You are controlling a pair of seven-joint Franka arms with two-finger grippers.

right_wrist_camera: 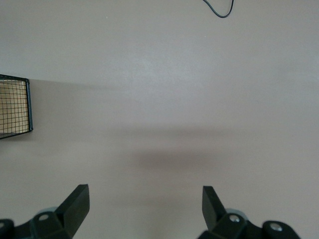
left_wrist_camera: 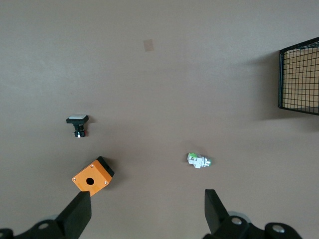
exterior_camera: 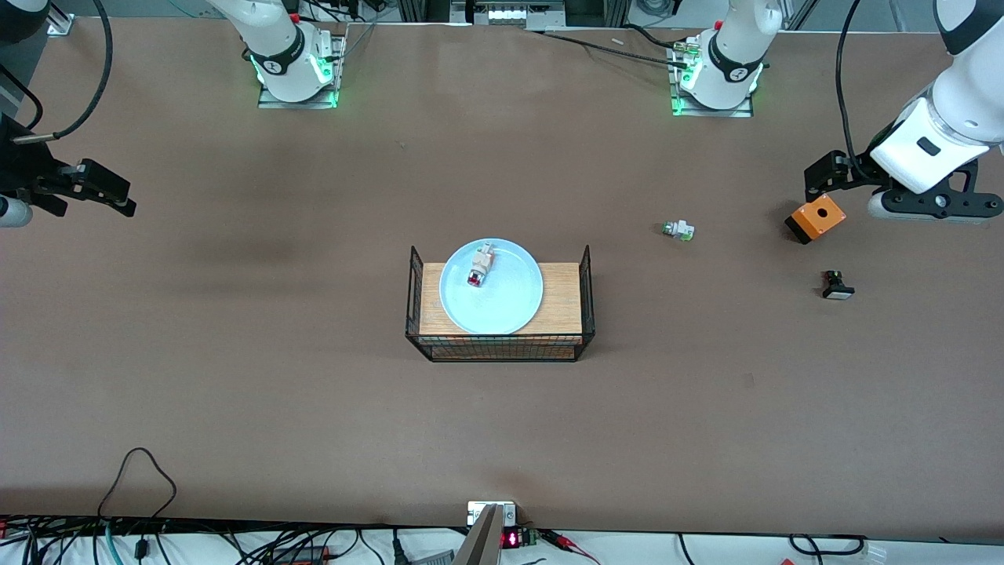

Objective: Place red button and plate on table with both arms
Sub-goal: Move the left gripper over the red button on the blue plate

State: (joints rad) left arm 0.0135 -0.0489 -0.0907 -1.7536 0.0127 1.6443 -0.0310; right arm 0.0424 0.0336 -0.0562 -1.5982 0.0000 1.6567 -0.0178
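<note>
The pale light-blue plate point(exterior_camera: 506, 302) lies on the wooden top of the black wire rack point(exterior_camera: 500, 345) at the middle of the brown table point(exterior_camera: 274, 392). The red button point(exterior_camera: 480, 265), whitish with a red cap, lies on the plate near its rim farthest from the front camera. My left gripper point(exterior_camera: 823, 174) is open and empty high above the table at the left arm's end; it also shows in the left wrist view point(left_wrist_camera: 147, 199). My right gripper point(exterior_camera: 94, 205) is open and empty above bare table at the right arm's end, as its wrist view point(right_wrist_camera: 145, 193) shows.
An orange box with a hole point(exterior_camera: 816, 218) point(left_wrist_camera: 92, 175), a green-tipped whitish part point(exterior_camera: 678, 230) point(left_wrist_camera: 199, 160) and a black part with a white face point(exterior_camera: 837, 286) point(left_wrist_camera: 78, 124) lie toward the left arm's end. The rack's wire end shows in both wrist views point(left_wrist_camera: 299, 79) point(right_wrist_camera: 14, 107).
</note>
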